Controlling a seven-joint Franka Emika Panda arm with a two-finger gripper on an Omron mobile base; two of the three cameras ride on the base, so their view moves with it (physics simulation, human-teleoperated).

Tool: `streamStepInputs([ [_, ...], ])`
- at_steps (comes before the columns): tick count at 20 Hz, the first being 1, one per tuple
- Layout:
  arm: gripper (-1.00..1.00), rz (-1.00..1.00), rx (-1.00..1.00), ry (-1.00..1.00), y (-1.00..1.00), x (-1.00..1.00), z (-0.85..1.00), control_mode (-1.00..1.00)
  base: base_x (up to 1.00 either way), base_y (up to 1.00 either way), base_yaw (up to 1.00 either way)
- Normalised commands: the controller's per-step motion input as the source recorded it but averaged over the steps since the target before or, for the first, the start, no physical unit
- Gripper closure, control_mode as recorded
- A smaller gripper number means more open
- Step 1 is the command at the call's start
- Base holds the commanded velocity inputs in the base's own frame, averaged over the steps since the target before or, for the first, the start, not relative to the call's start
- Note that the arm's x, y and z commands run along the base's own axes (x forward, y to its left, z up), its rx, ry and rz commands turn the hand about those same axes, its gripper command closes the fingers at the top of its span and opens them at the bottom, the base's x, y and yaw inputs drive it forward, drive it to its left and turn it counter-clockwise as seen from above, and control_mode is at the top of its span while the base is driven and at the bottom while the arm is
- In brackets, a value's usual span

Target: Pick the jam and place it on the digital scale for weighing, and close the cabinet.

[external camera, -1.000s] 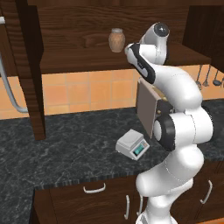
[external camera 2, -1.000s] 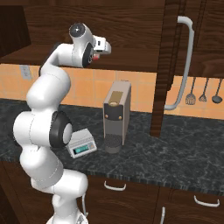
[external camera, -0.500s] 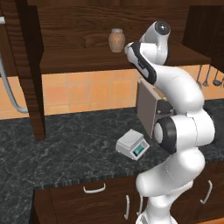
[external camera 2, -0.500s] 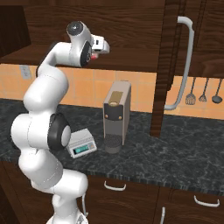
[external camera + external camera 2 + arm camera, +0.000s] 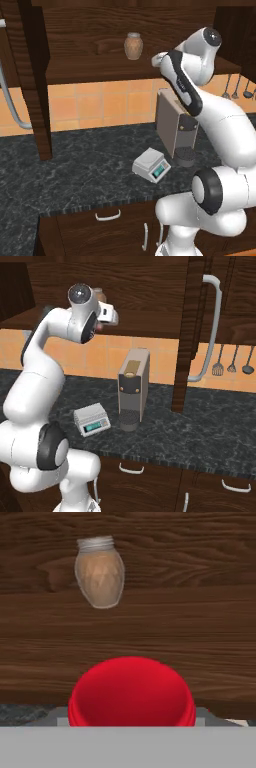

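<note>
Your pincer (image 5: 101, 326) at cabinet (image 5: 100, 65) shelf, closed around one jam (image 5: 131, 692), upright, red lid facing hand camera. One tan jar (image 5: 133, 46) behind on shelf. One digital scale (image 5: 151, 165) on desk (image 5: 85, 170), display toward drawers, beside one coffee machine (image 5: 133, 387).

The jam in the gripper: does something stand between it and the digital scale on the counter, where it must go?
Nothing visible blocks the way. The jam is by the shelf's front edge, held in the gripper, and the digital scale lies on the counter below with its top plate bare. The coffee machine stands close beside the scale, so the descent should keep clear of it.
</note>
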Motion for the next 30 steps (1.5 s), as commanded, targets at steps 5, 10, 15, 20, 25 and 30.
streamStepInputs([
  [5, 1.00, 0.18, 0.02, -0.17, 0.01, -1.00, -0.09, -1.00, 0.00, 0.00, 0.00],
  [10, 1.00, 0.28, 0.03, -0.25, 0.18, -1.00, -0.64, -1.00, 0.00, 0.00, 0.00],
  [15, 1.00, 0.35, 0.00, -0.06, 0.00, -0.87, -0.64, -1.00, 0.00, 0.00, 0.00],
  [20, 1.00, 0.35, 0.00, -0.01, 0.00, -0.31, -0.77, -1.00, 0.00, 0.00, 0.00],
  [25, 1.00, 0.20, 0.00, 0.04, 0.00, -0.08, -0.75, -1.00, 0.00, 0.00, 0.00],
  [30, 1.00, 0.02, -0.06, 0.12, 0.09, 0.16, -0.81, -1.00, 0.00, 0.00, 0.00],
])
